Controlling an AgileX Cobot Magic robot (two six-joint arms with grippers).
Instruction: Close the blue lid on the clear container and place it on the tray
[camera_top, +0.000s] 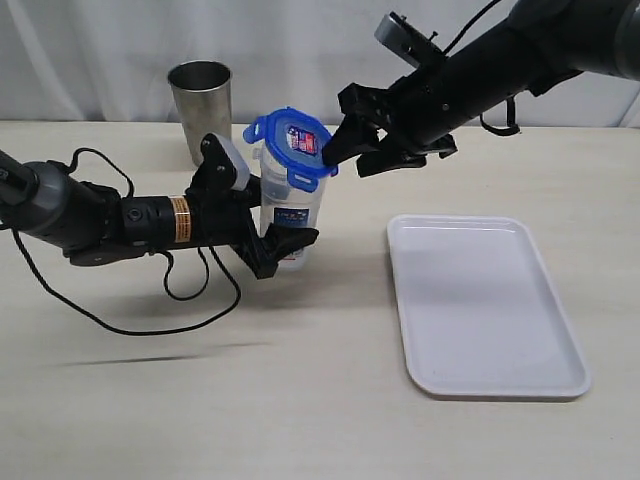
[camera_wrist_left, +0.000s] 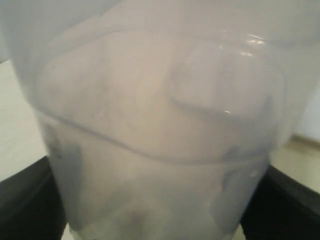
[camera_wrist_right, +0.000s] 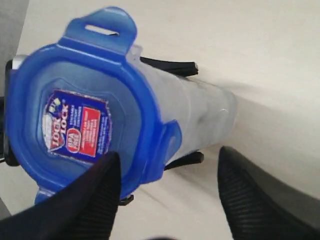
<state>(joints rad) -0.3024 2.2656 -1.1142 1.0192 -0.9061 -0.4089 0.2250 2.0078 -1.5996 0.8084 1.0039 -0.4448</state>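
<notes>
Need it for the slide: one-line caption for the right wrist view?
Bright-blue round plastic snap-lock lid seated on the tall clear plastic container, open jaws flanking one side flap.

Steel cup (camera_top: 200, 108) — grey, cylindrical, upright, open end up — stands on the table (camera_top: 300, 420) near its far edge, left of centre. Table surface: light beige, matt. Behind the far edge hangs a white curtain (camera_top: 100, 40) with vertical folds, spanning the exterior view.

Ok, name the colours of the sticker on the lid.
The sticker is red and blue with white lettering, on the blue lid; the right wrist view shows it best.
</notes>
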